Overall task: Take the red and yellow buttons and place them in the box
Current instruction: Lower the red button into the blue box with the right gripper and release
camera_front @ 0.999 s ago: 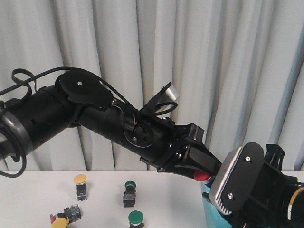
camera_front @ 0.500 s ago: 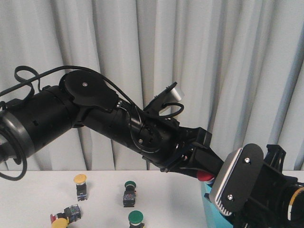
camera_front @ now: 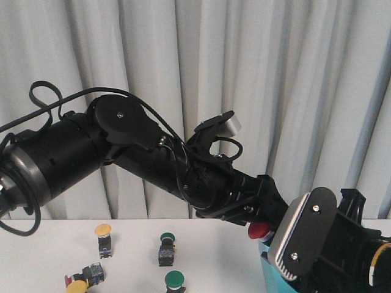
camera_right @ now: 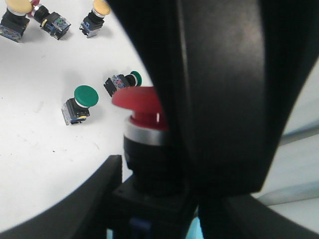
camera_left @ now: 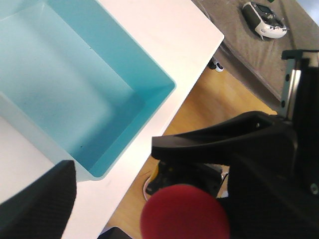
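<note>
Red button (camera_front: 259,231) sits clamped in the right gripper, raised above the table (camera_front: 36,256) and just beside the near edge of the box (camera_front: 273,278) in the front view. In the left wrist view its round red cap (camera_left: 184,211) fills the lower middle, with the turquoise box (camera_left: 75,84) open below and ahead of it; the box interior shows nothing inside in the visible part. The right wrist view shows the same red cap (camera_right: 137,102) on a silver collar and dark body.

The right gripper appears in the right wrist view as dark finger parts, held apart by the red button between them.

On the table, a yellow button (camera_front: 104,238) stands upright, well apart from the box. A second yellow button (camera_front: 78,285) lies near the front edge. Two green buttons (camera_front: 166,247) (camera_front: 175,280) rest between them and the box.

No readable labels, brands or writing appear on any item.
</note>
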`<act>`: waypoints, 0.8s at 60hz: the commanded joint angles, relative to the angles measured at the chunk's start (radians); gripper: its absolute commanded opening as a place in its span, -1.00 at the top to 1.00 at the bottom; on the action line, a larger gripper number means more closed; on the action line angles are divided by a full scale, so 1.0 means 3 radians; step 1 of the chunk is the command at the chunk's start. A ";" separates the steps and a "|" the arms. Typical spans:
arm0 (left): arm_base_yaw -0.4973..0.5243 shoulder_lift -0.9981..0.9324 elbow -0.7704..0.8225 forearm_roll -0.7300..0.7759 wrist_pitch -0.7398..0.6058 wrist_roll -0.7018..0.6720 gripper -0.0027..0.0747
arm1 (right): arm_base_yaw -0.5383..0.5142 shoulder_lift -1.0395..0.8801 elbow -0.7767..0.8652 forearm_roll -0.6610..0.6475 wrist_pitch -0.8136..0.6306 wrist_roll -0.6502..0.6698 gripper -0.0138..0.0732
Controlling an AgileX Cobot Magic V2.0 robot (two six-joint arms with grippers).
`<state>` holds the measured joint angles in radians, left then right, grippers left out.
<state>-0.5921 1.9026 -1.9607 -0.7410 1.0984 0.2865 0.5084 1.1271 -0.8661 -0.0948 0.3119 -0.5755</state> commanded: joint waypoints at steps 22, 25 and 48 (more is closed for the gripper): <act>0.0670 -0.0244 -0.1012 0.0449 0.0173 0.0084 -0.39 | 0.0000 -0.0075 -0.0119 -0.0047 -0.0182 0.0282 0.70; 0.0720 -0.0282 -0.1009 0.0793 0.0245 0.0072 -0.30 | 0.0000 -0.0075 -0.0131 -0.0060 -0.0193 0.0285 0.69; 0.0779 -0.0474 -0.0777 0.2620 0.0505 -0.0288 0.95 | -0.0905 0.0011 -0.0777 -0.0141 -0.0346 0.1462 0.69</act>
<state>-0.3592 1.8129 -2.1956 -0.0120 1.2709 0.2312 0.3489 1.1309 -1.0176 -0.1208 0.2998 -0.2580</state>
